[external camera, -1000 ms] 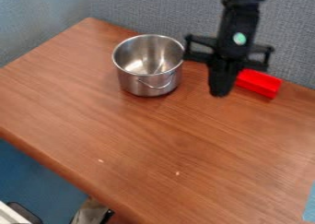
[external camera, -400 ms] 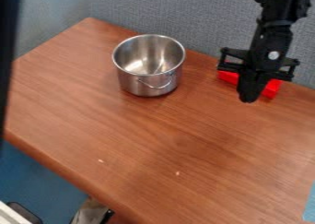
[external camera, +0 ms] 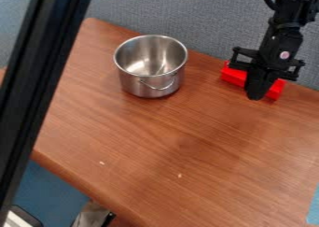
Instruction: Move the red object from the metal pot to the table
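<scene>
The metal pot (external camera: 151, 66) stands upright on the table (external camera: 162, 147) at the back left, and its inside looks empty. The red object (external camera: 234, 78) lies on the wood to the right of the pot, close to the table's far right edge. My gripper (external camera: 259, 93) points steeply down right in front of the red object and hides its middle; red shows on both sides of the black fingers. The jaws look shut. Whether the tips touch the block I cannot tell.
A dark out-of-focus bar (external camera: 37, 77) crosses the left of the camera view diagonally, close to the lens, hiding part of the table's left side. Blue-grey wall lies behind the table. The table's front edge runs diagonally at lower left.
My gripper has moved right and lower, from between pot and red object to directly over the red object. The dark bar has swung into view at left. Pot and red object have not moved.
</scene>
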Robot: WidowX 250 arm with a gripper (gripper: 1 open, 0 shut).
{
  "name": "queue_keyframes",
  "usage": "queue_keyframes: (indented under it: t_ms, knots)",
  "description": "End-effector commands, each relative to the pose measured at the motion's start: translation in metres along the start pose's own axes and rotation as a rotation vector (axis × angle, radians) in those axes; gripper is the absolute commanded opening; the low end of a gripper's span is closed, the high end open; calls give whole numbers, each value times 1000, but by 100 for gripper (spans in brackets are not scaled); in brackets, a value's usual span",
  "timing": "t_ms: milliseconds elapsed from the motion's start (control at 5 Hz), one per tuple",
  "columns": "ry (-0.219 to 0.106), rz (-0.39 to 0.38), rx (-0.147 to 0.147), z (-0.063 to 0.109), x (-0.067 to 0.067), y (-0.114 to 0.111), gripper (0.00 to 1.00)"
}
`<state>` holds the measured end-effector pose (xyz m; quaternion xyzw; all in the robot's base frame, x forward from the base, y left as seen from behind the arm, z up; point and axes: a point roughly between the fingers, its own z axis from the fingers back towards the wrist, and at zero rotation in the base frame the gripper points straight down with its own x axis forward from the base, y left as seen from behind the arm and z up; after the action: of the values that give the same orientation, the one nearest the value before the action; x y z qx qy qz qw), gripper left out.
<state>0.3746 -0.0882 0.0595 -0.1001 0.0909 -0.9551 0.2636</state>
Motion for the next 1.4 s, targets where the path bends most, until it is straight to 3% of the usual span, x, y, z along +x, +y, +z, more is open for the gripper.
queue_keyframes:
  t_ms: [0, 200, 400, 800, 1000, 1200]
  knots:
    - [76, -59, 23, 36, -11, -7, 0]
    - [80, -158, 10, 44, -12, -5, 0]
    - [71, -247, -15, 40, -16, -1, 0]
    - [75, -519, -1, 29, 1, 28, 0]
    - [93, -545, 28, 42, 7, 0, 0]
    - [87, -566, 42, 42, 3, -23, 0]
